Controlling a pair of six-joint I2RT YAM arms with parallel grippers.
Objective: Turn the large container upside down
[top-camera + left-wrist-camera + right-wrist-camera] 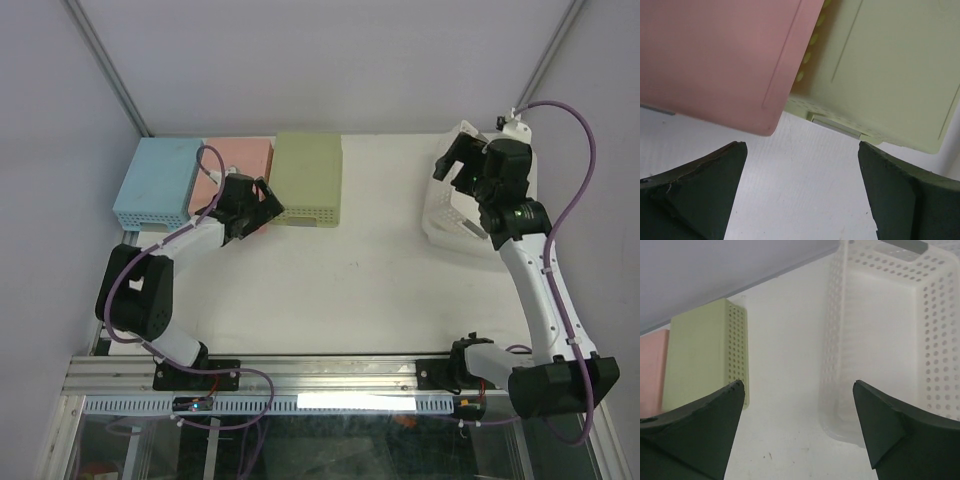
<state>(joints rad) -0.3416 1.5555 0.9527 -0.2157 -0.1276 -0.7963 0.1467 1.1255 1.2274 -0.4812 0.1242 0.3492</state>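
Note:
The large container [447,216] is a white perforated basket at the table's right side, standing upright. In the right wrist view its open inside [890,330] faces the camera, just right of the fingers. My right gripper [456,166] [796,385] hovers over its left rim, open, with only bare table between the fingers. My left gripper [268,200] [801,145] is open too, over the table right in front of the pink box [715,55] and the green box [890,65], holding nothing.
Three boxes stand bottom-up in a row at the back left: blue [155,180], pink [238,160], green [309,176]. The back wall runs close behind them. A metal rail [330,375] lines the near edge.

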